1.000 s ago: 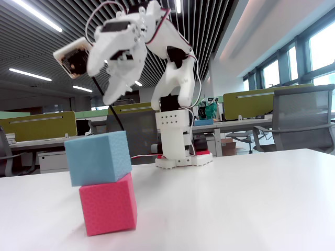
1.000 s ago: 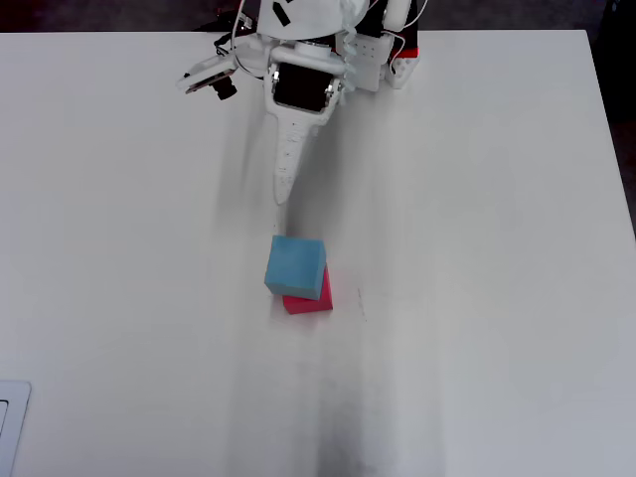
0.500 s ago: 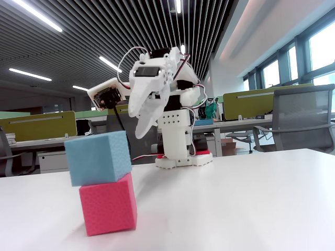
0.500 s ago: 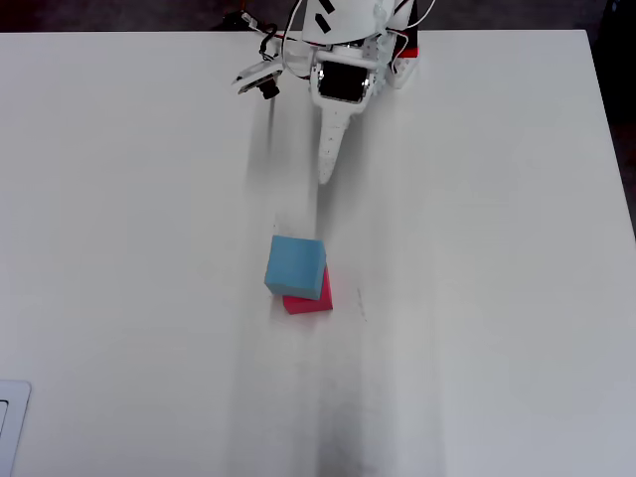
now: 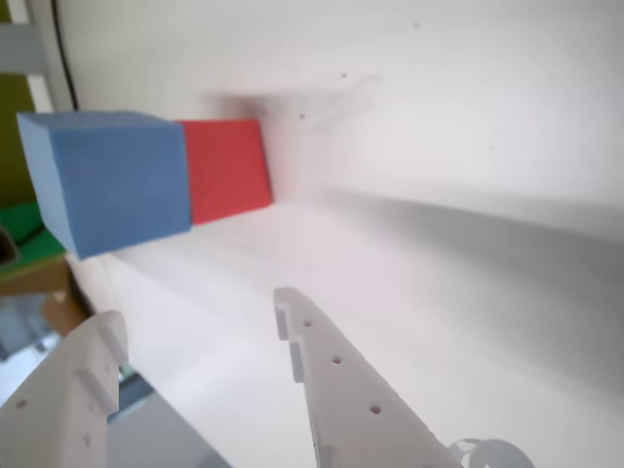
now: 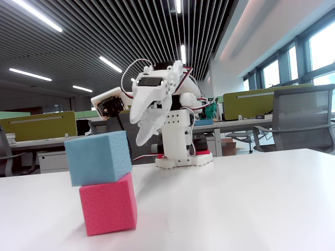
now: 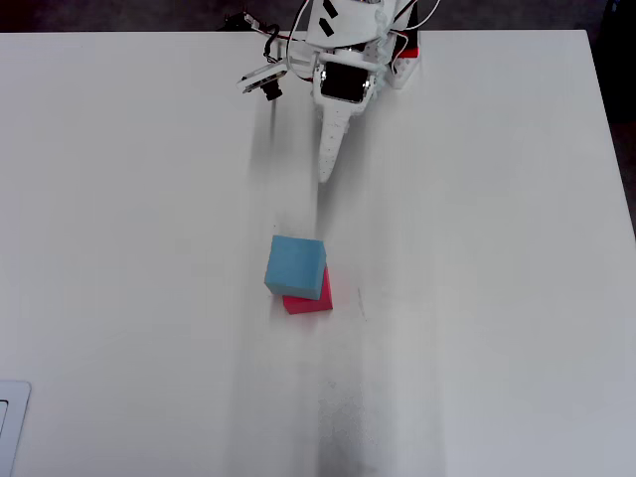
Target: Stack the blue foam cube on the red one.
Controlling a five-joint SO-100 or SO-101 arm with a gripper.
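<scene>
The blue foam cube (image 6: 99, 157) sits on top of the red foam cube (image 6: 108, 206) on the white table, slightly offset and turned. From overhead the blue cube (image 7: 295, 266) covers most of the red cube (image 7: 316, 299). In the wrist view, which lies on its side, the blue cube (image 5: 107, 180) touches the red cube (image 5: 229, 171). My gripper (image 5: 200, 312) is open and empty, well back from the stack. It hangs near the arm's base in the fixed view (image 6: 139, 133) and points toward the cubes in the overhead view (image 7: 326, 171).
The arm's base (image 7: 358, 40) stands at the table's far edge in the overhead view. A pale flat object (image 7: 10, 427) lies at the lower left edge. An office chair (image 6: 298, 120) and desks stand behind the table (image 6: 251, 209).
</scene>
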